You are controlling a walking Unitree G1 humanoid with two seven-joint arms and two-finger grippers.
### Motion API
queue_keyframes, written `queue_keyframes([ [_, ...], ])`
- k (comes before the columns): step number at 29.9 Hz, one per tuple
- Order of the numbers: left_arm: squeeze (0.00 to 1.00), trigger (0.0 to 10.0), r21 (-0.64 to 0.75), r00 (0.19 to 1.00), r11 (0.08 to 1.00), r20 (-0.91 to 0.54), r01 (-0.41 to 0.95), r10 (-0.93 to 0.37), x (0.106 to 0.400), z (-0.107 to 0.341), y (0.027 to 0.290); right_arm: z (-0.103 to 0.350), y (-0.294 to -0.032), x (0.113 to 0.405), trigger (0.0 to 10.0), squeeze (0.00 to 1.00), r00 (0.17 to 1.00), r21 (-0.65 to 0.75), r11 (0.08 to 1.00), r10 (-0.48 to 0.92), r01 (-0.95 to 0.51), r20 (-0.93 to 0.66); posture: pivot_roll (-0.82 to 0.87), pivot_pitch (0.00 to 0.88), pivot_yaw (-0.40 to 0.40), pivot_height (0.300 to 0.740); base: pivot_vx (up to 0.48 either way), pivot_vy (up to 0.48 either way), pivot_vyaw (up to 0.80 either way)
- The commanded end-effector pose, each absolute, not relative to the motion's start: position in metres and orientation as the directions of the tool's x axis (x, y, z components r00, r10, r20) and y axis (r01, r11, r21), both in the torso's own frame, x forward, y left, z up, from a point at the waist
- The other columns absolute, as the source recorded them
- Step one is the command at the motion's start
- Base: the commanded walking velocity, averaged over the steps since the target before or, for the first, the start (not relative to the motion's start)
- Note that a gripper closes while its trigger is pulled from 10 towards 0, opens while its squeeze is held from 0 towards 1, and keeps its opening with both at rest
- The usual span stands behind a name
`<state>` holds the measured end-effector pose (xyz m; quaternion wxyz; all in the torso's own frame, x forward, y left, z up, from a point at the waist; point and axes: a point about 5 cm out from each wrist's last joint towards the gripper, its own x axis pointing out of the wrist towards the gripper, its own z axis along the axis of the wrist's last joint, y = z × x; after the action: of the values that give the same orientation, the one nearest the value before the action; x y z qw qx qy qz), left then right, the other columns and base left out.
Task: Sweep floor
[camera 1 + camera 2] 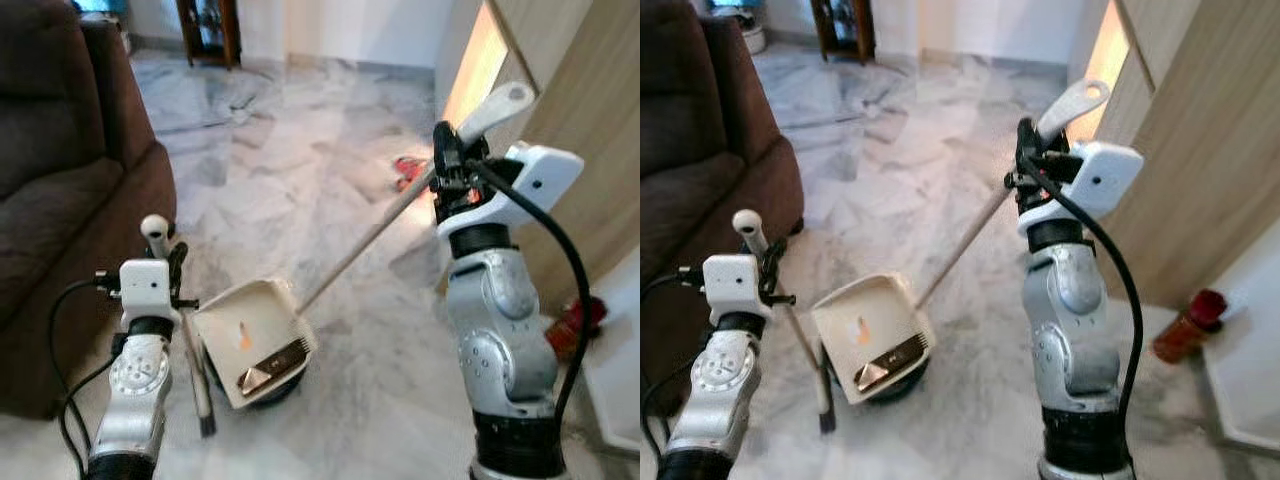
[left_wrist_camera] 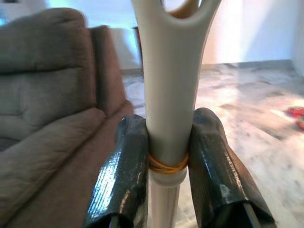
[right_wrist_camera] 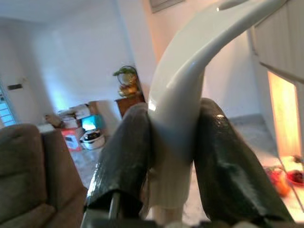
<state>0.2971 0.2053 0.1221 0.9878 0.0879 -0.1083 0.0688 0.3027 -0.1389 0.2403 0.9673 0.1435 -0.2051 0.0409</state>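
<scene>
The left end effector [image 1: 170,262] grips the short broom [image 1: 185,330] at seven o'clock, bristles on the marble floor [image 1: 300,170]. The right end effector [image 1: 450,165] clamps the long handle of the dustpan [image 1: 255,340], which sits low at centre holding scraps. Collection looks underway; next, tip the scraps into the black bin beneath the pan

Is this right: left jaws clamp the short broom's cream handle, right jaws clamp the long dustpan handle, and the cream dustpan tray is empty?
Not quite: the cream plastic dustpan tray isn't empty. The left eye view shows a small orange scrap and a gold-brown wrapper in it. The rest holds: left gripper clamps the short broom's cream handle, right gripper the long cream dustpan handle.
</scene>
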Motion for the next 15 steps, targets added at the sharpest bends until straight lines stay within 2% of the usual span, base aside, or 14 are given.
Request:
queue_keyframes([
  [1, 0.02, 10.0, 0.18, 0.956, 0.968, 0.264, -0.177, 0.126, 0.2972, 0.1303, 0.2119, 0.261, -0.1299, 0.2974, 10.0, 0.0, 0.867, 0.25, 0.949, 0.045, -0.193, 0.495, 0.0, 0.057, -0.017, 0.74, 0.319, 0.0, 0.61],
  [9, 0.02, 10.0, 0.178, 0.956, 0.968, 0.264, -0.178, 0.127, 0.2972, 0.1304, 0.2125, 0.2611, -0.129, 0.2971, 10.0, 0.0, 0.867, 0.251, 0.948, 0.049, -0.198, 0.497, 0.01, 0.059, -0.017, 0.74, 0.308, 0.0, 0.61],
  [13, 0.0, 10.0, 0.177, 0.955, 0.968, 0.266, -0.18, 0.129, 0.2971, 0.1303, 0.2123, 0.261, -0.1291, 0.2971, 10.0, 0.0, 0.867, 0.253, 0.947, 0.05, -0.199, 0.496, 0.01, 0.059, -0.017, 0.74, 0.0, 0.0, 0.49],
  [15, 0.0, 10.0, 0.176, 0.955, 0.968, 0.266, -0.18, 0.129, 0.2971, 0.1302, 0.2124, 0.2609, -0.1289, 0.2971, 10.0, 0.0, 0.867, 0.252, 0.947, 0.05, -0.199, 0.495, 0.01, 0.059, -0.017, 0.74, 0.0, 0.0, 0.0],
])
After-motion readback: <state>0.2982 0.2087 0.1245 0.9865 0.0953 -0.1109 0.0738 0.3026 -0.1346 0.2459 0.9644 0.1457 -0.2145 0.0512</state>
